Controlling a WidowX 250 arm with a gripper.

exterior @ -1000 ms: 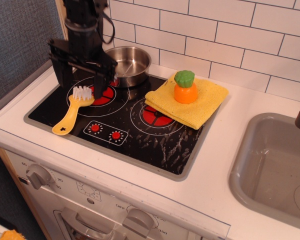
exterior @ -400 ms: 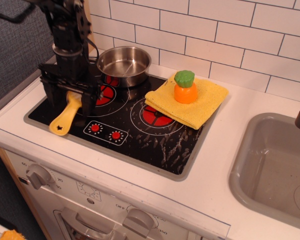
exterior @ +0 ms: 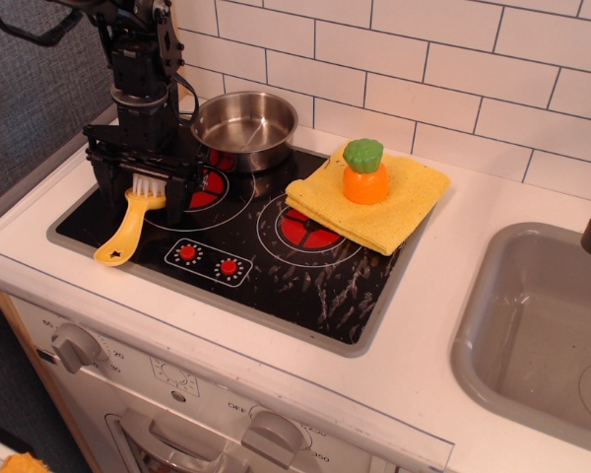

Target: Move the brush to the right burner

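The brush (exterior: 128, 227) lies on the black cooktop at the left edge of the left burner, white bristles toward the back, yellow handle pointing to the front left. My gripper (exterior: 139, 189) stands upright over the brush head. Its jaws are open, one finger (exterior: 103, 182) on each side of the bristles, apart from them. The right burner (exterior: 303, 230) is a red disc right of the cooktop's middle. Its back right part is hidden under a yellow cloth.
A folded yellow cloth (exterior: 394, 202) overlaps the right burner, with an orange and green toy carrot (exterior: 364, 172) on it. A steel pot (exterior: 244, 126) stands at the back of the left burner (exterior: 205, 187). Two small red control dots (exterior: 209, 260) are in front. A grey sink (exterior: 547, 335) is at the right.
My gripper has moved left and down from above the left burner and now straddles the brush head. The brush has shifted slightly left, its handle turned a little.
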